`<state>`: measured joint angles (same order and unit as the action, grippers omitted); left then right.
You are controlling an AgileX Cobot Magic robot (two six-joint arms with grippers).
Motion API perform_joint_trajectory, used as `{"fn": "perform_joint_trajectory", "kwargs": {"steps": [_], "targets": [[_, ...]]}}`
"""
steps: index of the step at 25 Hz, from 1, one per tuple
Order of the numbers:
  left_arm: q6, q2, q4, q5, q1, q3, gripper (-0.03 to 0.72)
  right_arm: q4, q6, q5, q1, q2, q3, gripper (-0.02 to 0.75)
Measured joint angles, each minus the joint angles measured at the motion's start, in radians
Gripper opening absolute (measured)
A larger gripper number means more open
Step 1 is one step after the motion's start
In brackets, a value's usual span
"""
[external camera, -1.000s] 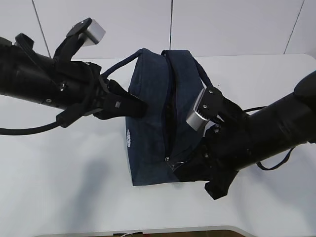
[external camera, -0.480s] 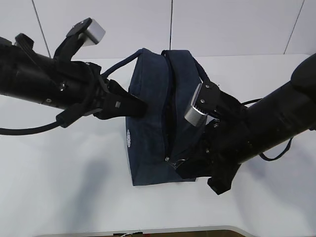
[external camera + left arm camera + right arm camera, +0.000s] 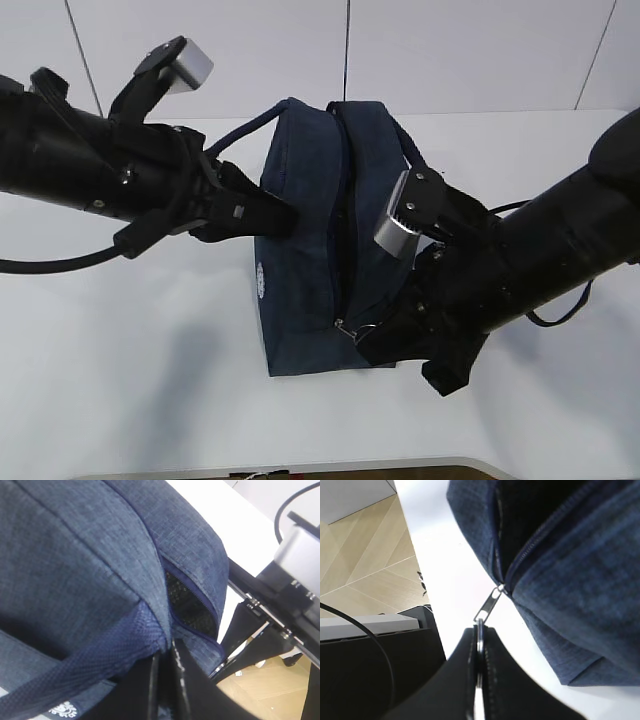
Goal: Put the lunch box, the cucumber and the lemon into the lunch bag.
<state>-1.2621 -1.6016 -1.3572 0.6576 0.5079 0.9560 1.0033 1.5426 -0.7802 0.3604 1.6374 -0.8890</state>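
Observation:
The dark navy lunch bag (image 3: 300, 270) stands in the middle of the white table, its top zipper gaping open over a dark inside (image 3: 187, 600). My left gripper (image 3: 288, 213) is shut on the bag's fabric at the base of a loop handle (image 3: 90, 665), on the bag's left side; the left wrist view shows the left gripper (image 3: 165, 652) pinching there. My right gripper (image 3: 362, 338) is shut on the metal ring pull (image 3: 480, 627) at the bag's near end; the right wrist view shows the right gripper (image 3: 480, 636) there. The lunch box, cucumber and lemon are out of view.
The white table (image 3: 120, 350) spreads around the bag, its front edge (image 3: 300, 468) close below. A round white logo (image 3: 261, 279) marks the bag's left face. A black cable (image 3: 555, 335) loops by my right arm. Wooden floor (image 3: 365, 565) lies beyond the table edge.
My right arm shifted slightly up and left, keeping hold of the ring pull, then stayed still. My left arm and the bag have not moved.

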Motion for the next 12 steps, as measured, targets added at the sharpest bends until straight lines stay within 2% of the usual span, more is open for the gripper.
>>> {"fn": "perform_joint_trajectory", "kwargs": {"steps": [12], "targets": [[0.0,0.0,0.002,0.0,0.0,0.0,-0.01,-0.002,-0.002,-0.002,0.0,0.0,0.0,0.005]]}}
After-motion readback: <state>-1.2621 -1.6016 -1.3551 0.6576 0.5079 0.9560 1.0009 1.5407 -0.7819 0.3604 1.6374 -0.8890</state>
